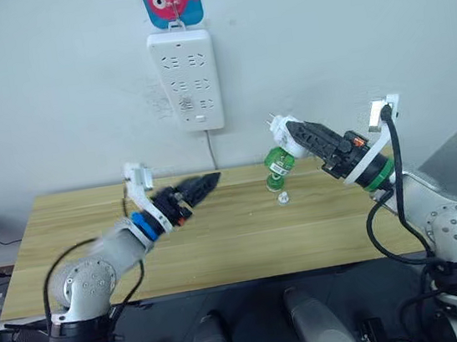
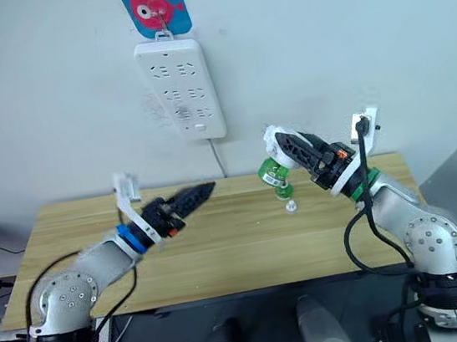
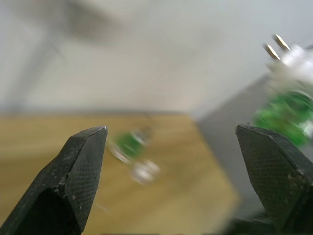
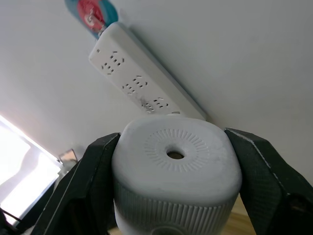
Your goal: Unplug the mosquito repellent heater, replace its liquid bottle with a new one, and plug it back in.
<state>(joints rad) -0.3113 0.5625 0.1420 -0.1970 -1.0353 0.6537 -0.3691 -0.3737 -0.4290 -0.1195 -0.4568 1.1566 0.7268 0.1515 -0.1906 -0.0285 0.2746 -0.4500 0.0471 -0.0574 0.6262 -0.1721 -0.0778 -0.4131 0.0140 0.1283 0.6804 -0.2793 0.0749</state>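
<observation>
Right wrist view: heater [image 4: 175, 188] pinched in right gripper [image 4: 173, 196]; light, rigid, smooth—best held by sides. Left gripper [image 3: 173, 161] spread, empty.

In the left wrist view, the mosquito repellent heater [image 3: 293, 58] is blurred and cut off by the picture's edge, and the green bottle [image 3: 129, 145] on the table [image 3: 186, 196] is smeared beyond telling its top. In the right wrist view, the heater's lower body is hidden.
</observation>
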